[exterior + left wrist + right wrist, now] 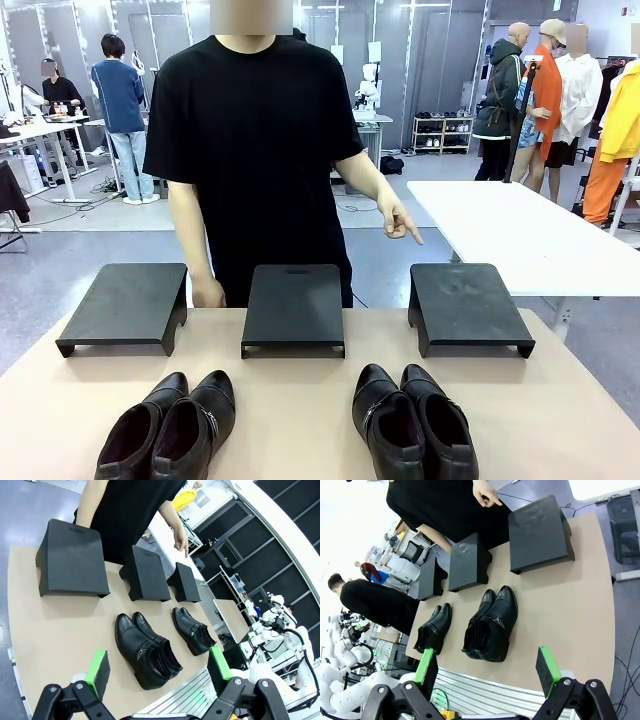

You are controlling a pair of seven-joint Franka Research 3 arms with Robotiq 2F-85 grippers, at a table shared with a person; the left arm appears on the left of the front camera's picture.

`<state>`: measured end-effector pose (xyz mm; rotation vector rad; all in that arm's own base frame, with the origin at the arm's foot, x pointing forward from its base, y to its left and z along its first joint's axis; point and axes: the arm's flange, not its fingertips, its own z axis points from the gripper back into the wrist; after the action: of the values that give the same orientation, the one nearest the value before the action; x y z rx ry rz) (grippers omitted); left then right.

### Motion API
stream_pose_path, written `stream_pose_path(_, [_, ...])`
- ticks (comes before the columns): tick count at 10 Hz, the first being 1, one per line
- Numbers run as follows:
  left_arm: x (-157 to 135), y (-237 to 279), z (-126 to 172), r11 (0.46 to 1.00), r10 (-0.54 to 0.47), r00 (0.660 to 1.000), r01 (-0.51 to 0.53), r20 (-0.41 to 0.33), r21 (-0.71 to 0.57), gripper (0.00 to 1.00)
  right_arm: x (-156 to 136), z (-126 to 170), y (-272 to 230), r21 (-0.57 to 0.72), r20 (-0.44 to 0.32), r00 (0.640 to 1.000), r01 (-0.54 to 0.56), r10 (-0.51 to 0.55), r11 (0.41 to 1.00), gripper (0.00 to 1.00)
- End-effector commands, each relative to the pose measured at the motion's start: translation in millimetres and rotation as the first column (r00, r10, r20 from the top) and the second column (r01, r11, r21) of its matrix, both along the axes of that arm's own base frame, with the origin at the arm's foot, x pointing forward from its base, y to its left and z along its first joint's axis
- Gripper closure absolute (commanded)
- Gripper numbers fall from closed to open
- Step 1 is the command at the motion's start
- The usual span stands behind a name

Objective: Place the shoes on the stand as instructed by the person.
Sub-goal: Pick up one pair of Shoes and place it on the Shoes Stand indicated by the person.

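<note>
A tan table (300, 400) fills the near ground of a busy workshop, with a white table (520, 240) behind it on the right. The left gripper (158, 655) hangs above the near edge, its jaws spread wide with nothing between the green pads (98, 667). The right gripper (486, 654) hangs likewise, jaws parted and empty.

Below them, near that edge, lie two pairs of glossy black shoes with toes toward the far side: the left pair (170, 430) and the right pair (410, 425). The pairs are well apart, and the two shoes of each pair lie close side by side.

Beyond the shoes, three black stands sit in a row: the left stand (125, 305), the middle stand (295, 308) and the right stand (465, 305). Behind the middle one stands the person (250, 130) in a black T-shirt. One hand (400, 222) points its forefinger down toward the right stand, seemingly above it rather than touching. The other hand (208, 292) hangs at the table's far edge, between the left and middle stands.
</note>
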<state>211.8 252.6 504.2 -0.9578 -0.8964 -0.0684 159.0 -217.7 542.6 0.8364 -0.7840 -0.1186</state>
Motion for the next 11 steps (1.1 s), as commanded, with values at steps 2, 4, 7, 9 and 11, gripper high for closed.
stream_pose_path(2, [2,2,2,1.000,-0.009,0.999,0.009,0.032,-0.003,0.00,0,0,0,0.000,0.000,1.000,0.000,0.000,1.000,0.00])
stream_pose_path(4, [2,2,2,1.000,-0.009,0.999,0.009,0.032,-0.003,0.00,22,31,29,-0.108,-0.137,0.988,-0.088,0.073,0.990,0.00])
stream_pose_path(7, [2,2,2,1.000,-0.009,0.999,0.009,0.032,-0.003,0.00,74,46,100,-0.240,-0.338,0.937,-0.171,0.083,0.956,0.00])
stream_pose_path(9, [2,2,2,1.000,-0.009,0.999,0.009,0.032,-0.003,0.00,103,33,151,-0.295,-0.444,0.894,-0.207,0.058,0.933,0.00])
stream_pose_path(11, [2,2,2,1.000,-0.009,0.999,0.009,0.032,-0.003,0.00,122,11,202,-0.383,-0.510,0.860,-0.214,-0.013,0.899,0.00])
